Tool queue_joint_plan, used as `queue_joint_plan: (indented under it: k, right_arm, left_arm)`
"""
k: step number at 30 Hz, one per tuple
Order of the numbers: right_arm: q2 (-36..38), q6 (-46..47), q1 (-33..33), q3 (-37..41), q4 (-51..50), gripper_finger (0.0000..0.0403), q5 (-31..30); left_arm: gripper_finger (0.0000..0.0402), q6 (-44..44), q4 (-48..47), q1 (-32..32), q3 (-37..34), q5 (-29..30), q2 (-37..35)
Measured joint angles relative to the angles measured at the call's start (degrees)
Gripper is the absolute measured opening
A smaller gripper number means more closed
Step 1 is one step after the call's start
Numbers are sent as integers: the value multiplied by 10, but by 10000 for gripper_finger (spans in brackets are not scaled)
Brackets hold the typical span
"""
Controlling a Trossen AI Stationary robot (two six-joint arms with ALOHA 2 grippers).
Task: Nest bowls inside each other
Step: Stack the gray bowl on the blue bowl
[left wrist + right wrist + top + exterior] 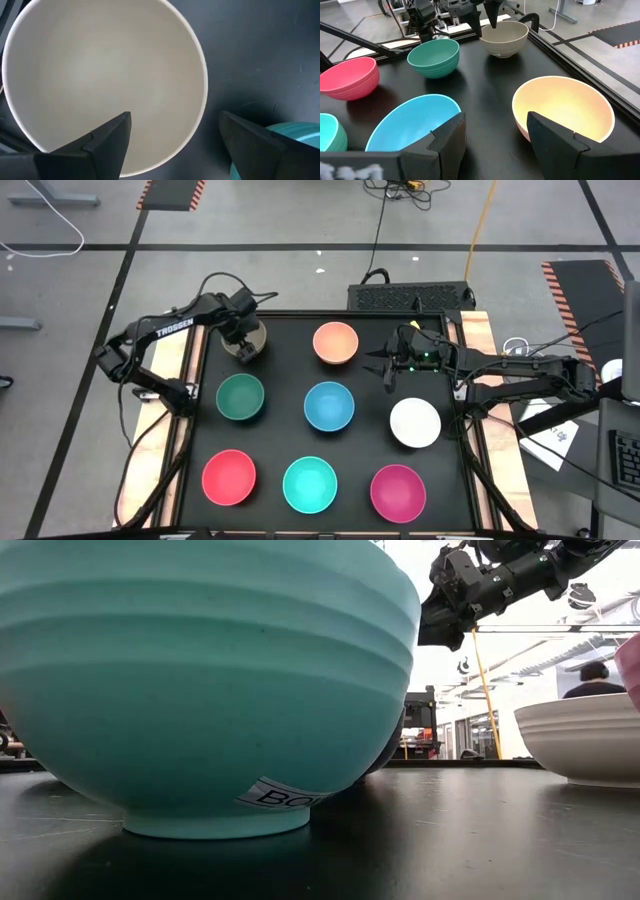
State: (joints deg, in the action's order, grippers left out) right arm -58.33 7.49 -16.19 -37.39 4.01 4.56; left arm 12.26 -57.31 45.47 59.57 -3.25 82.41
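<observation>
Black worktop (285, 395), bowls laid out in three rows, all upright and apart from one another, none nested as far as the overhead view shows.

Far row: olive-grey bowl (247, 340) at the far left corner, partly under the left arm; peach-orange bowl (335, 342) in the middle. The far right spot under the right arm's wrist is empty.

Middle row: dark green bowl (240, 397), blue bowl (329, 405), white bowl (415, 422).

Near row: red-pink bowl (229, 477), turquoise bowl (310, 484), magenta bowl (398, 491). In the low view the turquoise bowl fills most of the picture, the white bowl to its right.

Left gripper (172, 137) hangs over the olive-grey bowl, jaws spread wide and holding nothing; one finger (107, 145) shows over the bowl's inside, the other (250, 145) outside its rim over bare worktop. Contact with the rim cannot be told.

Right gripper (495, 132) sits above the far right part of the worktop, just beside the peach-orange bowl, pointing toward the blue and peach-orange bowls; jaws wide, nothing between them.

A person shows in the room beyond the worktop, in the low view.
</observation>
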Motion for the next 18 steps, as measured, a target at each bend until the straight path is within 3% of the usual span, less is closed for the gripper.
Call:
queue_joint_plan:
  k: [8, 18]
  right_arm:
    - [0, 0, 0, 0, 0, 206, 0]
    - [0, -1, 0, 0, 0, 206, 1]
  left_arm:
    - [301, 5, 2, -4, 0, -21, 2]
    - [301, -2, 36, -10, 0, -14, 61]
